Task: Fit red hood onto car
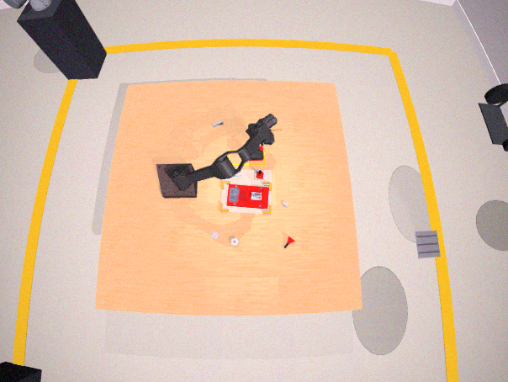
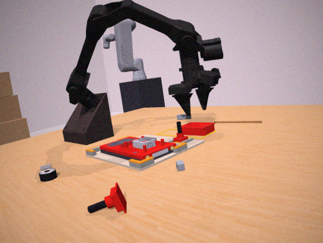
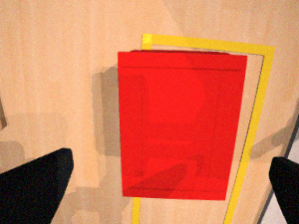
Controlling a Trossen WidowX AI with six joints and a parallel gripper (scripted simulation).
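The red hood (image 2: 198, 129) (image 3: 181, 109) lies on the table with its flat roof up, partly over a yellow outline (image 3: 267, 54). In the top view the arm hides most of it. My gripper (image 2: 196, 113) (image 3: 171, 162) is open and empty, pointing down above the hood, with the hood between and ahead of the fingertips in the wrist view. The red chassis (image 1: 246, 203) (image 2: 112, 148) sits in the jig (image 1: 240, 177) with the engine block (image 1: 256, 195) (image 2: 144, 143) on its deck. Red pegs stick up around the engine. The hood's corner holes are not visible.
A red piece with a black handle (image 1: 260, 174) (image 2: 179, 136) stands between hood and chassis; a similar piece (image 1: 290, 241) (image 2: 117, 199) lies on its side. A wheel (image 1: 235, 241) (image 2: 48, 175), a grey block (image 1: 285, 204) (image 2: 180, 165) and a thin stick (image 2: 238, 122) lie about.
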